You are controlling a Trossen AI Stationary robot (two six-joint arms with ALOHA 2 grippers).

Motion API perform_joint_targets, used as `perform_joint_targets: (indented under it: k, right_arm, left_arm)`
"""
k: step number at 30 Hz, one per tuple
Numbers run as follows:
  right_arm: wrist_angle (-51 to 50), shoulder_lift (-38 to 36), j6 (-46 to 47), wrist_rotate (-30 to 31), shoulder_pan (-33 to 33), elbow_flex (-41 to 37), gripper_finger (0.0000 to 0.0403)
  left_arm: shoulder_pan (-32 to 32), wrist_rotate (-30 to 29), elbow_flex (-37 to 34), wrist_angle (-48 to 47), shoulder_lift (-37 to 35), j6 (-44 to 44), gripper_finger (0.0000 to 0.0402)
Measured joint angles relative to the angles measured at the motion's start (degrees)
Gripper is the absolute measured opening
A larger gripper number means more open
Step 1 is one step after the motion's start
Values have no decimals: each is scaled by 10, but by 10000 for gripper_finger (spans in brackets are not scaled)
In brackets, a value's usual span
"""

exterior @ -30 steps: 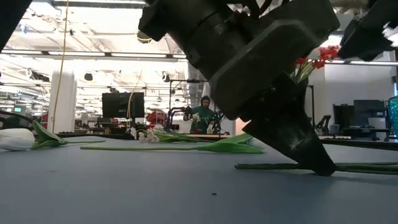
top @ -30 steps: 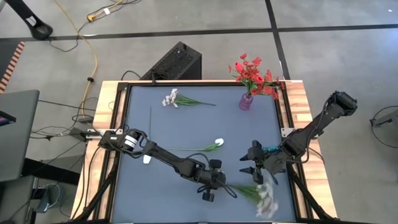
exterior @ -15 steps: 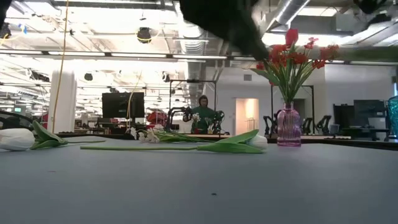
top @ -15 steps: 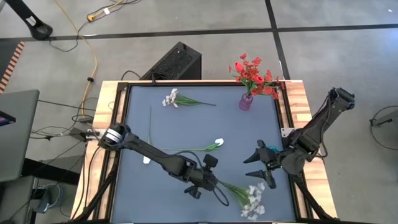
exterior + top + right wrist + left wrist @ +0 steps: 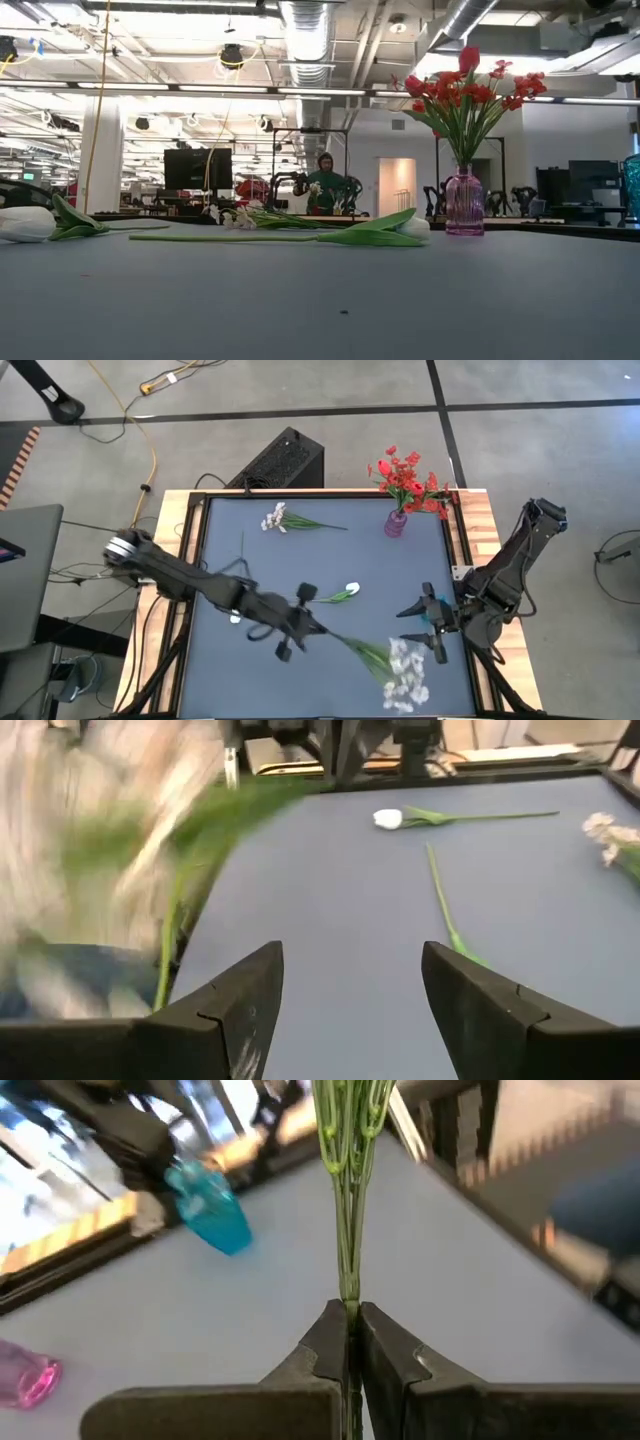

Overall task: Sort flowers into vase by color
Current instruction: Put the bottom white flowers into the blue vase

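Note:
My left gripper (image 5: 308, 630) (image 5: 349, 1312) is over the middle of the table, shut on a white blossom spray (image 5: 400, 672) whose heads reach toward the near right corner. The spray shows blurred in the right wrist view (image 5: 120, 810). My right gripper (image 5: 408, 625) (image 5: 350, 1010) is open beside the spray's heads, touching nothing. A pink vase (image 5: 396, 524) (image 5: 464, 203) at the far right holds upright red flowers (image 5: 408, 480). A white tulip (image 5: 346, 592) (image 5: 390, 818) and another white spray (image 5: 278, 517) lie flat on the table. A blue vase (image 5: 212, 1212) stands near the right arm. My left gripper pinches the white spray's bundle of green stems (image 5: 349, 1285) between its two fingers, near the stems' free end. The stems run straight on past the fingertips, in line with the fingers. The spray is lifted clear of the table, its heads (image 5: 405, 678) farthest from the gripper.
Another white tulip lies near the table's left side. This tulip (image 5: 25, 224) lies at the left in the low view. A black box (image 5: 280, 460) sits on the floor beyond the far edge. A person (image 5: 326, 185) shows far off in the room.
My left gripper, shut on the stems throughout, has risen from the table near its near edge and moved toward the left and far side. The white spray has gone from lying flat to lifted clear and has swung with it. My right gripper has risen.

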Motion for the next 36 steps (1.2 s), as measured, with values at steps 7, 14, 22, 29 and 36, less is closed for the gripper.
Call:
perform_joint_targets:
  k: [7,14,22,29,36]
  right_arm:
    - [12,1,2,37,-21,0,265]
    - [190,48,-129,53,-88,0,265]
    - [502,112,-372,-46,-120,0,265]
    - [514,117,-401,-47,-128,0,265]
    - [532,116,-395,-56,-152,0,265]
  left_arm:
    - [19,60,-161,289,-104,-44,0]
    - [48,100,-188,521,-58,-100,0]
    - [70,80,-126,608,58,-139,0]
    - [72,86,-55,579,89,-131,0]
    - [72,80,-24,545,90,-121,0]
